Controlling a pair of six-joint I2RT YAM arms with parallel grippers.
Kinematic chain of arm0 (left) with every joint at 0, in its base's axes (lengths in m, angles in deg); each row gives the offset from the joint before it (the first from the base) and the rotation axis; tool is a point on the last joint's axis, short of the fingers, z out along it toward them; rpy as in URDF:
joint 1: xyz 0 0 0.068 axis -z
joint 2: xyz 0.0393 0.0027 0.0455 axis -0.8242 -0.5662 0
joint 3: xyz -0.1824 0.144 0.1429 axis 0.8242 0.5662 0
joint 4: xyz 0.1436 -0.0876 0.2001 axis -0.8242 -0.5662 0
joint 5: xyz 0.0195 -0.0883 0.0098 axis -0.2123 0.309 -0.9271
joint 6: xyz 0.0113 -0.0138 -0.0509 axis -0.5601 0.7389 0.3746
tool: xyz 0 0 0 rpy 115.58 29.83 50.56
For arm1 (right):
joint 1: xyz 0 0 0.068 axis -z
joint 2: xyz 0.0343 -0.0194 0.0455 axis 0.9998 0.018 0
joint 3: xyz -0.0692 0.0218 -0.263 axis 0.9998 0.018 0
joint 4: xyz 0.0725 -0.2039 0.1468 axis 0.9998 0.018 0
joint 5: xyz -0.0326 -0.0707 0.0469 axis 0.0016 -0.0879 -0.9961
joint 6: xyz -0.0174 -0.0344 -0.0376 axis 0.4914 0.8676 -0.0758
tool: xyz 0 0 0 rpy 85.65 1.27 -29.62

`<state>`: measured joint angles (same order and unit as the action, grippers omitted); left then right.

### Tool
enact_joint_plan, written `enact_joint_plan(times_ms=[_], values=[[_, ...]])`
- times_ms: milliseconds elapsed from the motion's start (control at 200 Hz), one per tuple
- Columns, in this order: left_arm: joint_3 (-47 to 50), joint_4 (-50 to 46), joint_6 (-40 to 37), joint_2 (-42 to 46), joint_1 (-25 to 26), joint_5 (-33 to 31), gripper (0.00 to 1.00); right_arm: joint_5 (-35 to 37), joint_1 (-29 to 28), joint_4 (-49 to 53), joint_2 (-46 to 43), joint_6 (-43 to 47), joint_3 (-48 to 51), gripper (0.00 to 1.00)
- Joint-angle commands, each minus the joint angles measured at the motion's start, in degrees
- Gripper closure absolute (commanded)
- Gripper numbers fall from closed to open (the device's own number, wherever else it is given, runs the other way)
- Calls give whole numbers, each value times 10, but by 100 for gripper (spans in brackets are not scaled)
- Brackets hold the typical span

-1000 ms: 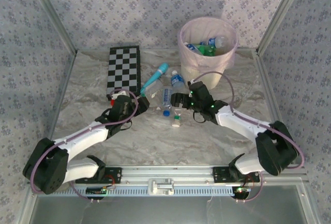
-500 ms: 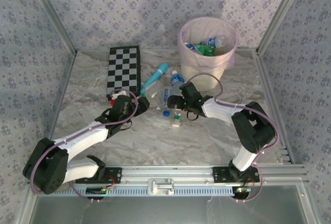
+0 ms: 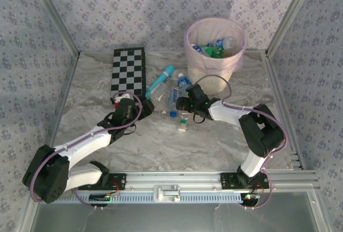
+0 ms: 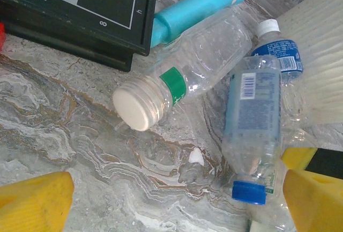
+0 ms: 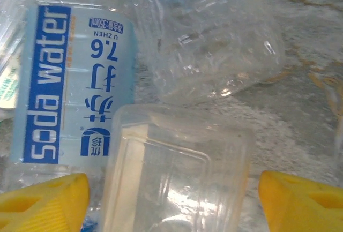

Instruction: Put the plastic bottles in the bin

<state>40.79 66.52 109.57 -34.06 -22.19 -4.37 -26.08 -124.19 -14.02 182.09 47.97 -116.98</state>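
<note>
Several plastic bottles lie on the marble table between my grippers. In the left wrist view a clear bottle with a white cap (image 4: 185, 79) and a blue-labelled bottle with a blue cap (image 4: 251, 119) lie ahead of my left gripper (image 4: 174, 205), which is open over bare table. My right gripper (image 5: 174, 202) is open and straddles a clear square-sided bottle (image 5: 177, 167), with a gap at its right finger. A "Soda water" bottle (image 5: 69, 82) lies beside it. From above, the left gripper (image 3: 146, 106) and right gripper (image 3: 181, 103) flank the pile. The bin (image 3: 215, 50) holds several bottles.
A black-and-white checkerboard (image 3: 128, 71) lies at the back left, and a teal wand (image 3: 161, 80) slants between it and the bottles. A small white-capped bottle (image 3: 184, 122) lies nearer the front. Metal frame posts and patterned walls enclose the table.
My right arm has lowered its gripper to the bottles, and its jaws have narrowed around the clear bottle. The left arm has barely moved.
</note>
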Motion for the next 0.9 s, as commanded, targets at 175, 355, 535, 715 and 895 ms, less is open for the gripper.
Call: enact_joint_plan(times_ms=[175, 355, 535, 715, 895], values=[[-11, 4, -7, -1, -5, 4, 0, 51, 2, 59, 2, 17, 8, 21], [-8, 1, -5, 2, -5, 3, 0, 60, -7, 75, 32, 17, -21, 21], [-3, -1, -3, 9, -5, -3, 0, 56, -10, 81, 47, 45, -34, 26], [3, -3, 1, 18, -5, -7, 0, 52, -11, 83, 39, 51, -34, 35], [8, -8, 1, 31, -5, -10, 0, 46, -11, 76, 11, 61, -27, 45]])
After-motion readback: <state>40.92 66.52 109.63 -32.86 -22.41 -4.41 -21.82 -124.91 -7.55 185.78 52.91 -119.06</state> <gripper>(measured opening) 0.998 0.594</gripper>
